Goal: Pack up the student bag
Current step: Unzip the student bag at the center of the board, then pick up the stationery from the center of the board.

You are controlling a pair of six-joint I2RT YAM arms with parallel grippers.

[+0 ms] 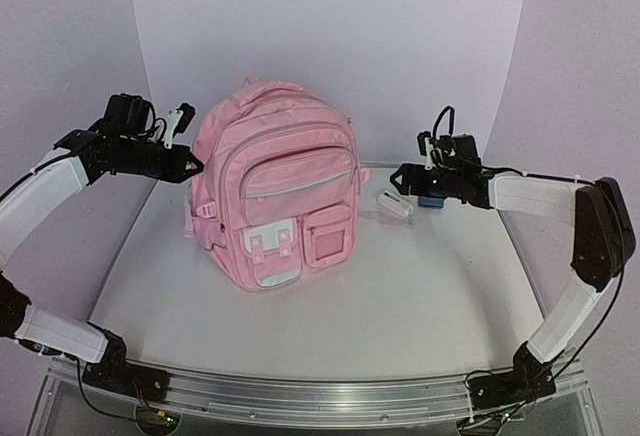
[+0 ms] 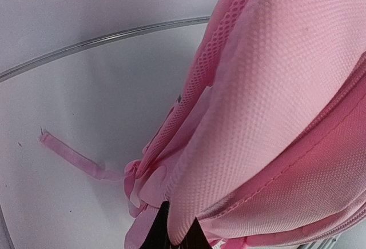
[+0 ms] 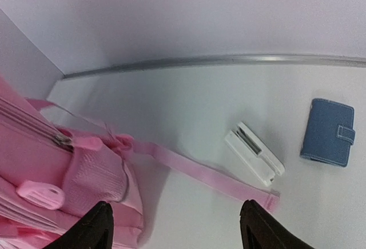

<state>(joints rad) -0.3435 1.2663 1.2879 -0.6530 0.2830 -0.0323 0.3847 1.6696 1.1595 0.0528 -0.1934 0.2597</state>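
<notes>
The student bag, a large light-pink backpack, stands upright in the middle of the table with its front pockets facing the near edge. My left gripper is at the bag's left side. In the left wrist view it is shut on a fold of the bag's pink fabric. My right gripper hovers to the right of the bag. It is wide open and empty above a loose pink strap of the bag.
A white stapler lies just right of the bag. A small blue snap wallet lies beyond it. The table's metal rim and white walls close the back and sides. A strap end lies on the table at the left.
</notes>
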